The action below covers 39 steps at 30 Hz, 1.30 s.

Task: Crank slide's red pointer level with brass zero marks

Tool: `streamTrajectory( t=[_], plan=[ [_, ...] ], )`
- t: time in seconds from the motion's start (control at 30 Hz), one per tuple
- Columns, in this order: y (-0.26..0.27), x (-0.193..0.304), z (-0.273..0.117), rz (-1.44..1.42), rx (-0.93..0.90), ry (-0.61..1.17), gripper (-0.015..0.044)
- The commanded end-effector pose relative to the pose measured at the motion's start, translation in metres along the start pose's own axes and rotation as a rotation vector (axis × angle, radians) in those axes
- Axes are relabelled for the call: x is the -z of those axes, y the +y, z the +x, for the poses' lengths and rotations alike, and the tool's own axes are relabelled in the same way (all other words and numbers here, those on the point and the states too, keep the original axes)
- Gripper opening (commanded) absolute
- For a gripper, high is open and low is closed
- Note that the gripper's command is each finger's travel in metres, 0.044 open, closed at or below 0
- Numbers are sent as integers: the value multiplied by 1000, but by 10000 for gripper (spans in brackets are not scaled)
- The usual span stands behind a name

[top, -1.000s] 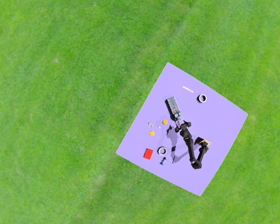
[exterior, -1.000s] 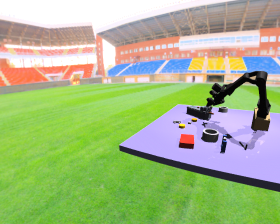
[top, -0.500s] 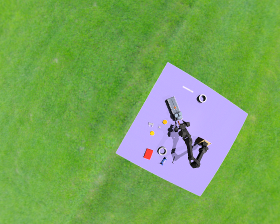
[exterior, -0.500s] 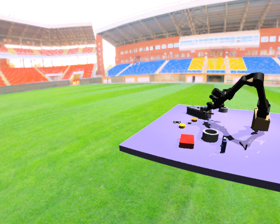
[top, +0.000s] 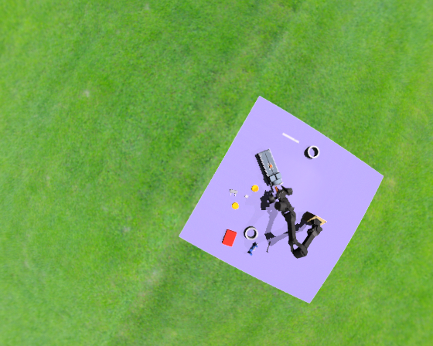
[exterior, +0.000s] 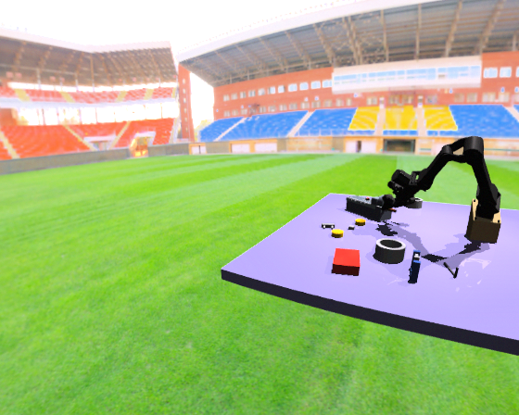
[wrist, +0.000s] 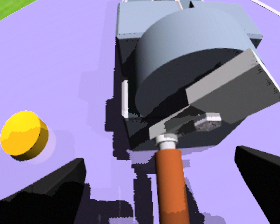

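The grey crank machine (top: 269,167) (exterior: 368,207) (wrist: 191,56) lies on the purple table (top: 334,185). Its round drum faces my wrist camera. The orange-brown crank handle (wrist: 172,196) (top: 276,188) sticks out from the drum towards me and points down in the wrist view. The slide's red pointer (top: 271,165) sits far along the slide track; the brass marks are too small to place. My gripper (wrist: 162,160) (top: 277,190) (exterior: 387,202) is open wide, with one black finger on each side of the handle, not touching it.
A yellow disc (wrist: 23,135) (top: 254,188) (exterior: 360,221) lies left of the machine, and another (top: 235,205) lies nearer. A red block (top: 229,237), a grey ring (top: 250,232), a blue item (top: 252,248), a white ring (top: 312,151) and a white bar (top: 291,137) are spread around.
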State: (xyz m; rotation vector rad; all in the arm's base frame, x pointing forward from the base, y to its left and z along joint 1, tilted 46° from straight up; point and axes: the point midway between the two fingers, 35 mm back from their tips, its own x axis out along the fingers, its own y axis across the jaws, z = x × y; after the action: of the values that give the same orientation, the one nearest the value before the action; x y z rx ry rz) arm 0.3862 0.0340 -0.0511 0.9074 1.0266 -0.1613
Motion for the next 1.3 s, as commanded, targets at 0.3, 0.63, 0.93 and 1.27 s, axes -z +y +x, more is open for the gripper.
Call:
streamTrajectory(
  t=[0.3, 0.63, 0.93, 1.27],
  plan=[
    [-3, 18, 15, 7, 9, 4, 440],
    [-4, 21, 18, 7, 8, 3, 282],
    [-4, 21, 18, 7, 8, 3, 46],
    [-3, 22, 18, 7, 8, 4, 0]
  ],
)
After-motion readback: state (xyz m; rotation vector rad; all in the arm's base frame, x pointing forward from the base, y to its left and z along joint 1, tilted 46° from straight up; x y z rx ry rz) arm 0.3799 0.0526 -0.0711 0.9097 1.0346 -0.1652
